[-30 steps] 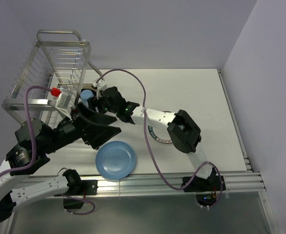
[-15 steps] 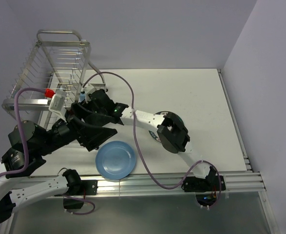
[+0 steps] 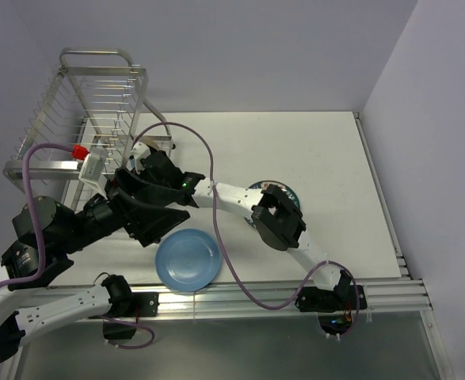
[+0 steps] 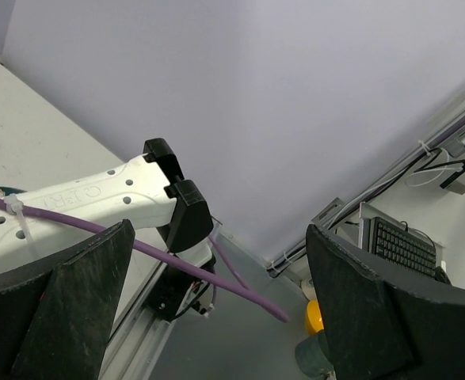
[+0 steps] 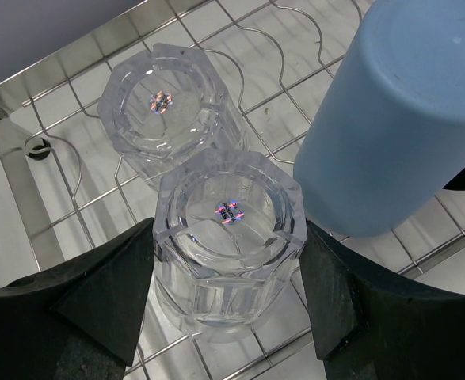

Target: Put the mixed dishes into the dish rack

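Observation:
In the right wrist view my right gripper [image 5: 228,247] is shut on a clear glass [image 5: 228,229], which stands upside down on the wire floor of the dish rack [image 5: 58,214]. A second clear glass [image 5: 162,111] stands upside down just behind it. The light-blue cup [image 5: 390,119] stands right beside them. In the top view the right gripper [image 3: 146,166] reaches into the silver rack [image 3: 89,111]. My left gripper [image 3: 159,212] is open and empty above the table. The light-blue plate [image 3: 188,260] lies near the front. The lettered-rim white plate [image 3: 289,192] peeks from under the right arm. The black bowl is hidden.
The left arm's fingers [image 4: 81,285] point off the table towards the right arm's link [image 4: 97,198] and a keyboard [image 4: 398,245] beyond. A purple cable [image 3: 208,158] loops over the table. The rack's upper tier [image 3: 66,103] rises above the right gripper.
My right arm has stretched further left into the rack's lower tier with the glass, and it now covers the cup in the top view. The left arm shifted slightly.

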You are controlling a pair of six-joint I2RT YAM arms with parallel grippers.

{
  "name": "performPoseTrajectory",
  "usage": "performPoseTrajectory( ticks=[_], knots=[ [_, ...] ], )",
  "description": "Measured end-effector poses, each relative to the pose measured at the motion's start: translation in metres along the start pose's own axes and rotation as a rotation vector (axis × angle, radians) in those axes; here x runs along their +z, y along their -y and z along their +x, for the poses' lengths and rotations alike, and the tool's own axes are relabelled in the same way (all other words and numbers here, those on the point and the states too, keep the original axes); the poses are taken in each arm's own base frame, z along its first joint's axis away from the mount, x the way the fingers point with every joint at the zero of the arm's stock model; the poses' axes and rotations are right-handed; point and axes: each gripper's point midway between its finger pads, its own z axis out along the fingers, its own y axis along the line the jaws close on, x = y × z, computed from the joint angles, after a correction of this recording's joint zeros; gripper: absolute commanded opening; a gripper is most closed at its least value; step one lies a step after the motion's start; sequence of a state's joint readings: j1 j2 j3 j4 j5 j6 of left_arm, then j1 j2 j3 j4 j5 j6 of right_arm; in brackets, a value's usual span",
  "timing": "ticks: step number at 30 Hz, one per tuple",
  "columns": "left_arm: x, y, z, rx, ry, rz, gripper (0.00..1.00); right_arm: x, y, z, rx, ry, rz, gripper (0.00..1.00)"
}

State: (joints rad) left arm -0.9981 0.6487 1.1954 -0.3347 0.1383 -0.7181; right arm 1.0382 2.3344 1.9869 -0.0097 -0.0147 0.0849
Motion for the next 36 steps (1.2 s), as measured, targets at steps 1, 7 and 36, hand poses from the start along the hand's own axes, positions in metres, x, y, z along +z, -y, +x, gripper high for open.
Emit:
performPoseTrajectory(
  ticks=[1, 7, 36],
  knots=[
    [0.000, -0.001, 0.001, -0.001, -0.004, -0.004, 0.96, 0.001, 0.001, 0.001, 0.002, 0.002, 0.005, 0.72],
    [-0.001, -0.005, 0.005, -0.004, -0.021, -0.022, 0.97, -0.006, 0.001, 0.008, 0.024, 0.034, 0.023, 0.93],
    [0.007, -0.024, 0.028, -0.013, -0.103, -0.081, 0.97, -0.179, 0.022, 0.052, 0.503, -0.041, 0.192, 0.89]
  ],
)
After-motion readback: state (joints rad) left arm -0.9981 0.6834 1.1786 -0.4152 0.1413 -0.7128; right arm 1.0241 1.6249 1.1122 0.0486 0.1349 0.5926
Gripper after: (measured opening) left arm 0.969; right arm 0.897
